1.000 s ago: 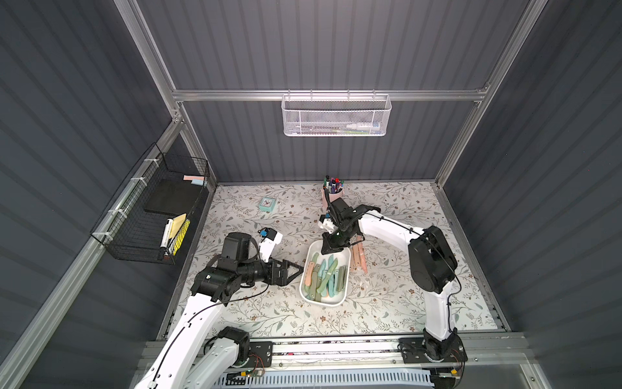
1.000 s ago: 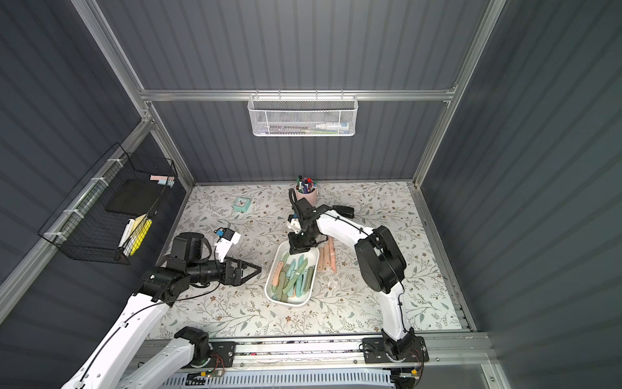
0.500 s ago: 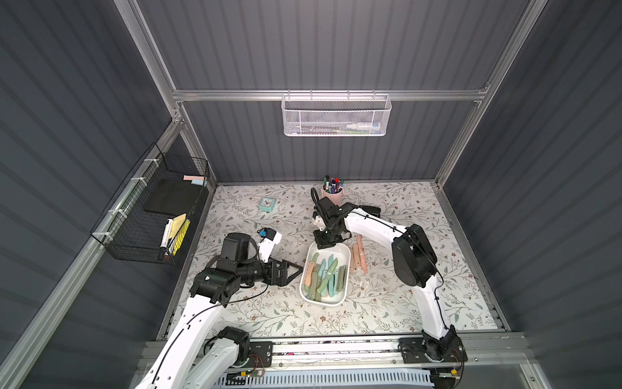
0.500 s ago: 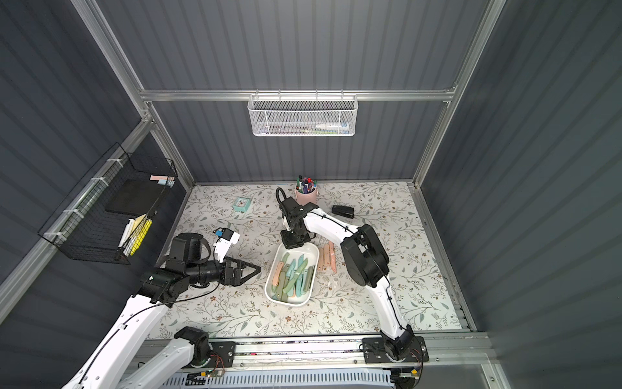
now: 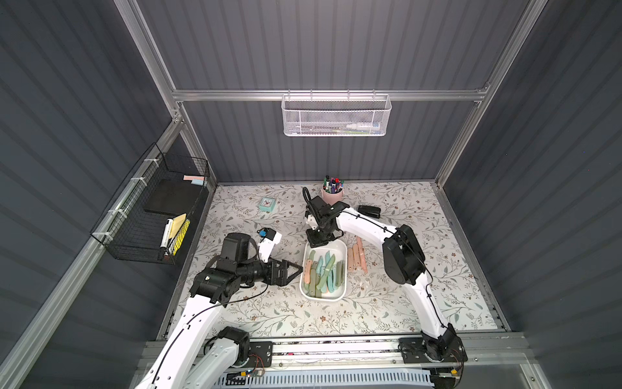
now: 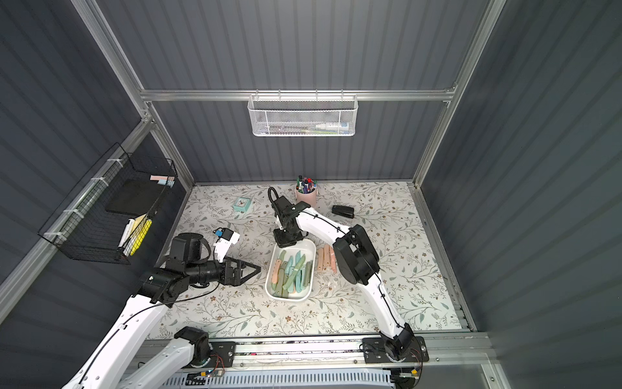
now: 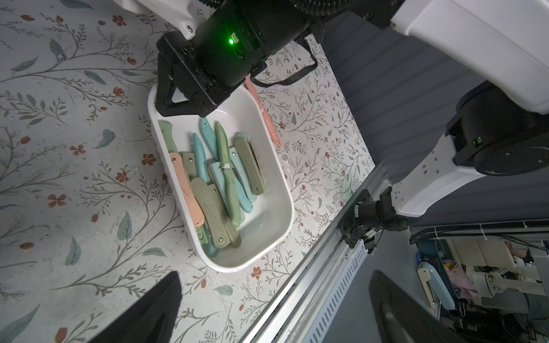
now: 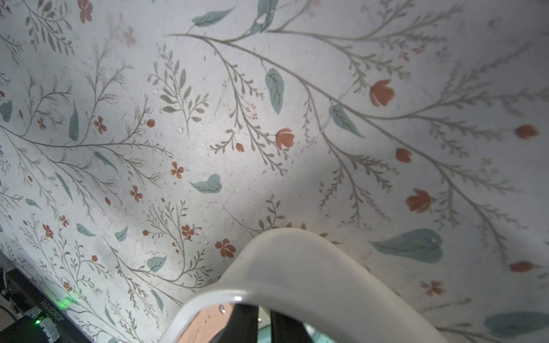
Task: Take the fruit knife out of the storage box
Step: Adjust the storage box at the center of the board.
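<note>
Hanging at the far end of the storage box [image 5: 323, 299], midway between the side edges of the table [image 5: 397, 303], the right tool [image 5: 318, 239] is clenched (on a fruit knife [image 7: 225, 178] or on nothing, I cannot tell). Best lift straight up, slowly, clear of the rim; the left tool [image 5: 292, 271] hovers spread wide beside the box.

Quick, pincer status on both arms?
Left pincer: open, empty.
Right pincer: shut, at one end of the shallow white plastic storage box; whether it grips anything cannot be told.
</note>
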